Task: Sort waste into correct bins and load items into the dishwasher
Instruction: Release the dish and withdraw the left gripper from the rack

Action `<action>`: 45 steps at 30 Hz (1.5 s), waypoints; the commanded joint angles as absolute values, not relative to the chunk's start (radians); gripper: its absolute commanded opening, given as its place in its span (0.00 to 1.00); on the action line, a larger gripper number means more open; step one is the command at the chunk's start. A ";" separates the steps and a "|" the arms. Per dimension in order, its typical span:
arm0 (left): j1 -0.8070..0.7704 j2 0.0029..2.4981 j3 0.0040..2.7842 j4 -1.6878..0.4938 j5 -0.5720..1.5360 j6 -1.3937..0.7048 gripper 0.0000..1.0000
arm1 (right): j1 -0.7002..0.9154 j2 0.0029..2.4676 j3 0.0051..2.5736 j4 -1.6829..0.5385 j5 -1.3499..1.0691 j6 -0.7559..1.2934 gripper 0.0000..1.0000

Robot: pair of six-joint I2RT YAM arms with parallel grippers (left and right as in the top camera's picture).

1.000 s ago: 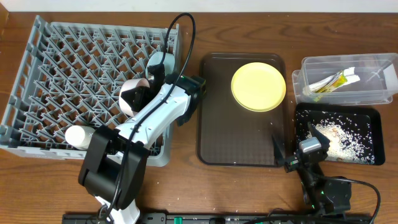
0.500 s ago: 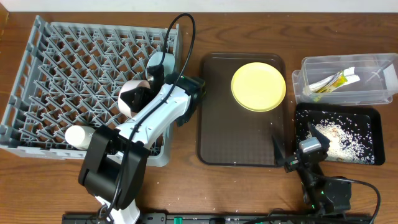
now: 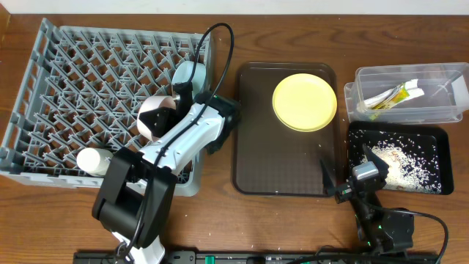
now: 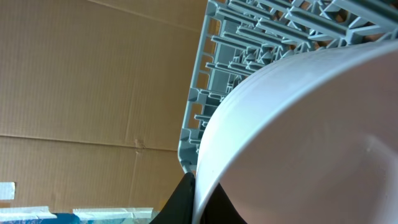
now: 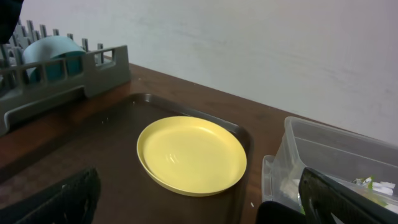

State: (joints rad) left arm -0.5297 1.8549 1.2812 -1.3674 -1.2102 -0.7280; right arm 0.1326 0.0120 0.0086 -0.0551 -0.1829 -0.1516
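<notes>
At the left of the counter (image 3: 278,220), the grey dish rack (image 3: 80,66) held a small white cup (image 3: 91,160) lying on its side near the front edge and a light-blue bowl (image 3: 188,73) standing among the pegs near the right wall. Between them, over the lattice, the left pincer (image 3: 170,110) was clamped tight on the rim of the white bowl (image 3: 155,117), which was tilted on edge; the wrist view showed only its smooth curved wall. The bowl was judged rigid, light and slick, so a rim grip could let it pivot, and it should be lowered gently between pegs. Further right, the yellow plate (image 3: 304,102) lay flat on the dark-brown serving tray (image 3: 253,169), not yet loaded. It was judged thin and stiff with a low lip, best pinched at the raised edge. The right pincer (image 3: 344,167) hovered near the tray's front right corner with its jaws spread wide and holding nothing. At far right, the green-and-yellow wrapper (image 3: 396,95) lay in the clear tub (image 3: 440,73), and the rice crumbs (image 3: 399,158) lay in the black tray (image 3: 432,187).
</notes>
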 commanded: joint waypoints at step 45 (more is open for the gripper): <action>-0.696 1.244 1.290 -1.100 -0.513 -0.688 0.78 | 0.134 0.007 0.006 -0.050 -0.183 -0.167 0.99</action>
State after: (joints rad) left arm -0.6968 1.3293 1.2655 -1.1259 -0.5529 -0.7074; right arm 0.1326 0.0120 0.0086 -0.0544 -0.1829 -0.1516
